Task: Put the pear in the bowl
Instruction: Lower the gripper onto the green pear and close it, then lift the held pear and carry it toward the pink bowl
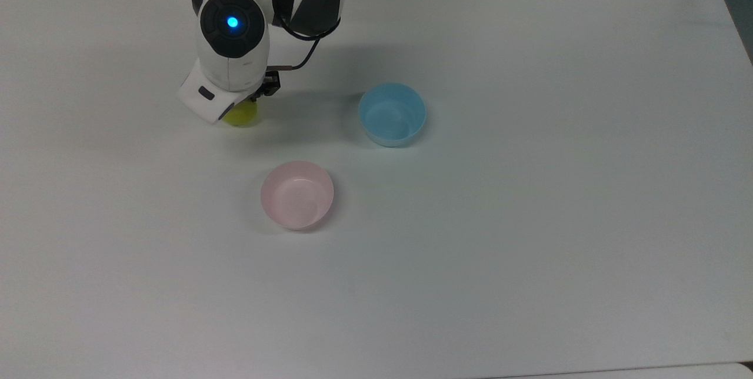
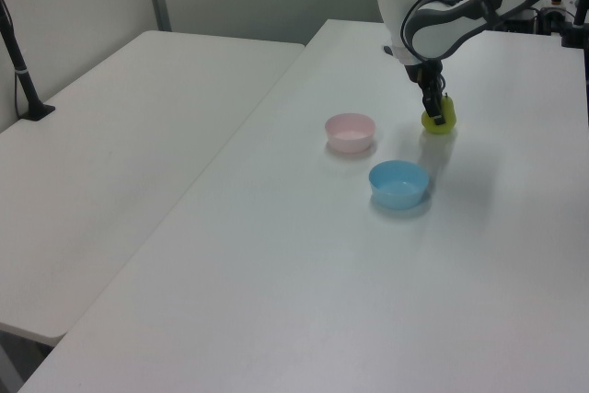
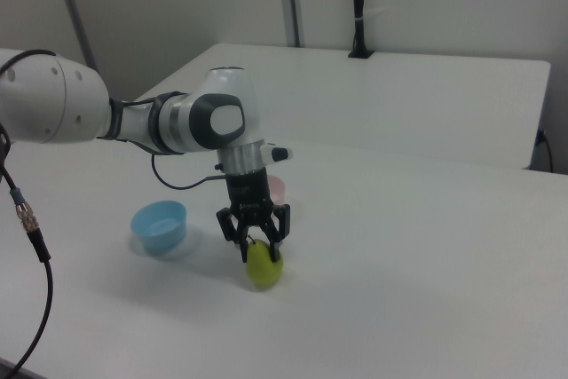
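So the gripper (image 3: 255,241) is down right over the pear (image 3: 264,266), with its two fingers closed on the narrow top. In the right view the jaws look partly closed, pinching the stem end.

The pear sits upright on the white table (image 1: 529,249). In the top view just its yellow-green base (image 1: 240,115) peeks out from under the arm's white wrist. In the left view the pear (image 2: 439,121) is partly behind the black fingers.

The pink bowl (image 1: 297,195) sits empty, well apart from the pear, toward the top view's bottom and a bit right. The blue bowl (image 1: 392,114) is off to the top view's right of the pear, also empty. In the right view the blue bowl (image 3: 160,225) is on the right view's left of the gripper, and a sliver of the pink bowl (image 3: 277,187) shows behind it.
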